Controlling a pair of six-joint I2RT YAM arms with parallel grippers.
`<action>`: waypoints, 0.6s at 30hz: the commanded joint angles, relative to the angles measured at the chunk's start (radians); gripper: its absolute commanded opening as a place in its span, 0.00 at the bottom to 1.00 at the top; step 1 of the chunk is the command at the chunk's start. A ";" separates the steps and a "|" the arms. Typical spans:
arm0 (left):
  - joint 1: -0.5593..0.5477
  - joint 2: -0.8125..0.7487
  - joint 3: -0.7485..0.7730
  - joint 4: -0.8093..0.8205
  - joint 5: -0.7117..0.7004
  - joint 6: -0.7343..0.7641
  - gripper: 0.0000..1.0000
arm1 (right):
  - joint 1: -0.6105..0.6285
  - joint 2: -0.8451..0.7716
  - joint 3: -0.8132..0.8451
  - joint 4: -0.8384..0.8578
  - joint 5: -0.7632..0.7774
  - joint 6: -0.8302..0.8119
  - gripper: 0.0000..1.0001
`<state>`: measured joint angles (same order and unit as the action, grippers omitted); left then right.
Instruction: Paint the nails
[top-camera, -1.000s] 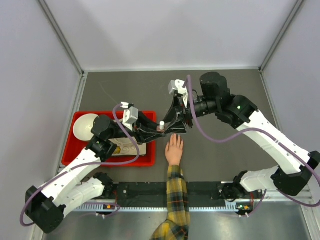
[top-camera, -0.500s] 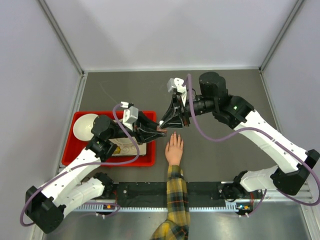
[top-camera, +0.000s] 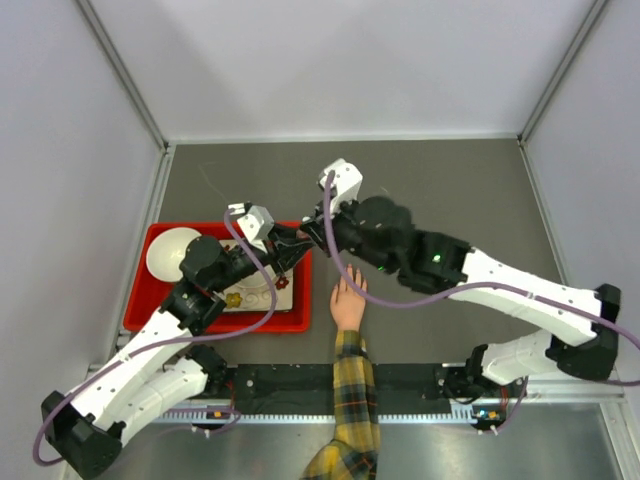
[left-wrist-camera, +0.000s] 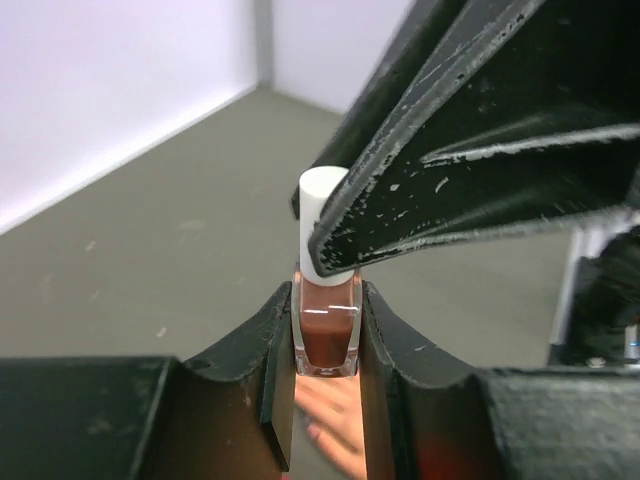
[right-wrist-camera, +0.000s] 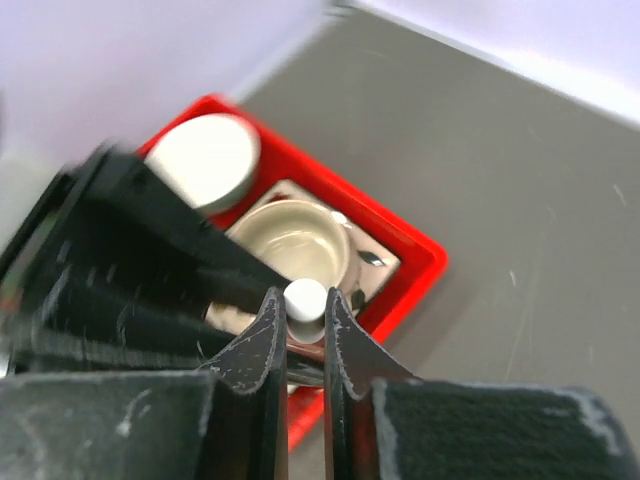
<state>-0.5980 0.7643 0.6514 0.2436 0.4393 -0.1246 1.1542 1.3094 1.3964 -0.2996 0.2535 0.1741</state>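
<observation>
Both claws are clamped: left gripper (left-wrist-camera: 325, 372) on the polish bottle (left-wrist-camera: 326, 335), right gripper (right-wrist-camera: 303, 318) on its white cap (right-wrist-camera: 304, 299). The nails (top-camera: 344, 286), on a flat hand (top-camera: 348, 303), lie mid-table, beside the tray (top-camera: 140, 312).

A red tray (top-camera: 140, 305) sits on the grey desk (top-camera: 450, 190), with a white dish (top-camera: 170, 252) in its far-left corner. Just right of the tray a hand (top-camera: 348, 303) in a plaid sleeve (top-camera: 350, 400) lies flat, fingers pointing away. Over the tray's far-right corner the left end effector (top-camera: 295, 247) and right end effector (top-camera: 312, 236) meet; their jaws cannot be made out.
</observation>
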 joint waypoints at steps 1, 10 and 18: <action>0.007 -0.039 0.021 0.062 -0.301 0.086 0.00 | 0.172 0.148 0.111 -0.220 0.713 0.389 0.00; 0.004 -0.039 0.021 0.059 -0.304 0.092 0.00 | 0.228 0.294 0.326 -0.343 0.647 0.452 0.07; 0.003 -0.022 0.028 0.060 -0.171 0.095 0.00 | 0.151 0.116 0.248 -0.337 0.347 0.237 0.74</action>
<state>-0.5888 0.7444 0.6437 0.1665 0.2054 -0.0296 1.3136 1.5372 1.6726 -0.5842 0.8059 0.5209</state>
